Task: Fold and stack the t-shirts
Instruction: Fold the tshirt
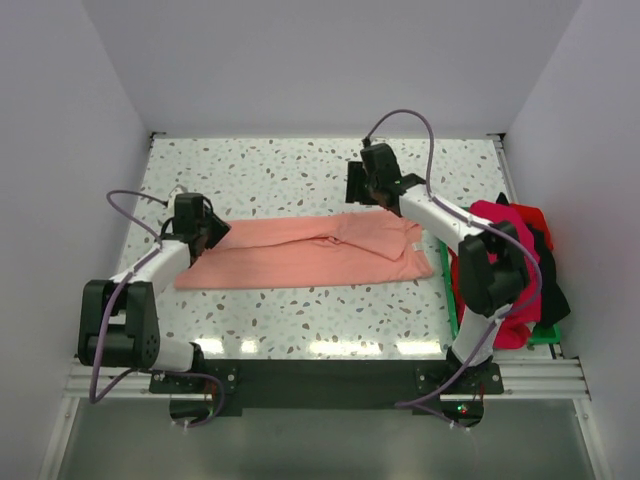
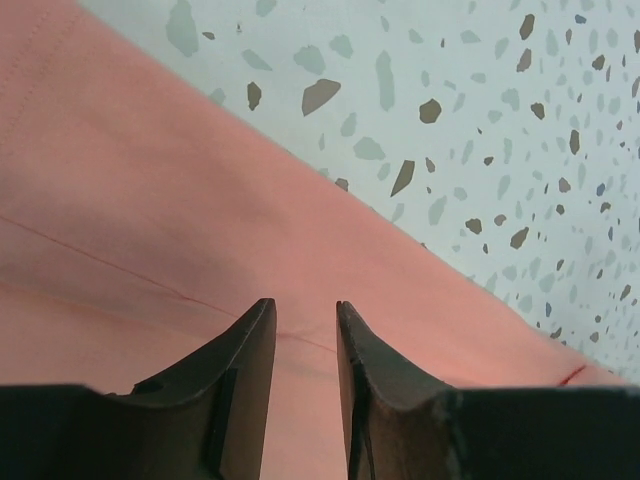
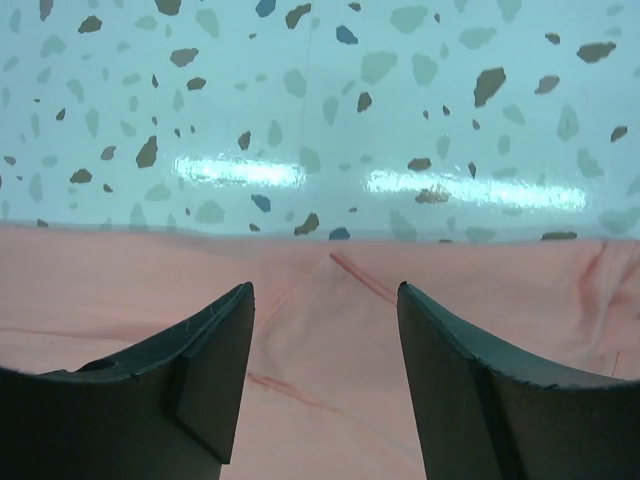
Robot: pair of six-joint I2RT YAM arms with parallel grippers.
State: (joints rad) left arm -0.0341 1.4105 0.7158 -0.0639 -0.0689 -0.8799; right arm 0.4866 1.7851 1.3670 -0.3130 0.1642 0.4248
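Observation:
A salmon-pink t-shirt (image 1: 305,252) lies flat in a long band across the middle of the table. My left gripper (image 1: 208,238) hovers over its left end; in the left wrist view (image 2: 302,312) the jaws stand a narrow gap apart with pink cloth (image 2: 150,220) beneath and nothing pinched. My right gripper (image 1: 374,196) is above the shirt's back edge, right of its middle; in the right wrist view (image 3: 325,290) the jaws are wide open over the pink cloth (image 3: 320,350), empty. Magenta (image 1: 495,225), red (image 1: 530,222) and black (image 1: 548,285) t-shirts are heaped at the right.
The heap rests on a green tray (image 1: 546,336) by the table's right edge, next to the right arm. Bare speckled tabletop (image 1: 270,175) shows behind the pink shirt, and a strip of it (image 1: 320,310) in front. White walls close in the table on three sides.

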